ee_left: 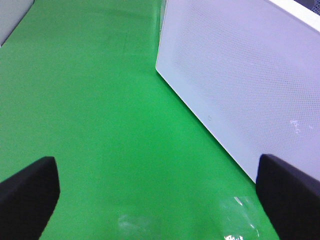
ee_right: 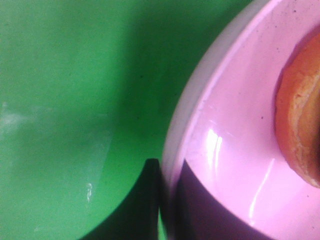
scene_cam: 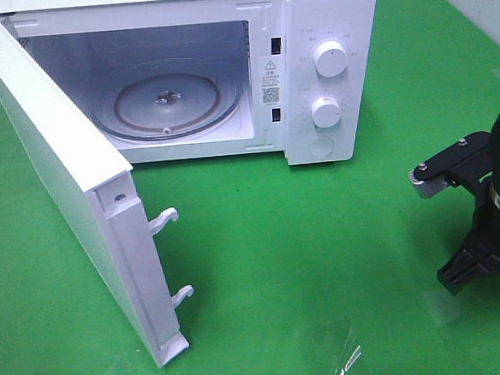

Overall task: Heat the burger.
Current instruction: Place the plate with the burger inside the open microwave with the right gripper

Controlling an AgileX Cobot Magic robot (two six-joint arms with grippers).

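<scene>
The microwave (scene_cam: 327, 62) sits at the far side of the counter (scene_cam: 322, 234). Its door (scene_cam: 51, 167) is swung wide to the left and its glass turntable (scene_cam: 175, 98) is bare, so I count the opening step as done and the loading as not yet done.

The burger (ee_right: 300, 125) is not in the oven. It only shows in my right wrist view, sitting on the pink plate (ee_right: 235, 125). The high camera shows only a sliver of the plate, so I judge the rest lies off the right edge, by the right arm.

My right hand (ee_right: 167, 165) has one finger outside the plate's rim and one inside. It looks pressed onto that rim, pinching the plate rather than the bun.

My left hand (ee_left: 156, 165) is spread wide with nothing between its fingers. It hangs over bare counter beside the door's outer face.

What's left, as I read it: carry the plate left and far into the cavity, set it on the turntable, let go, shut the door and turn the dials.
</scene>
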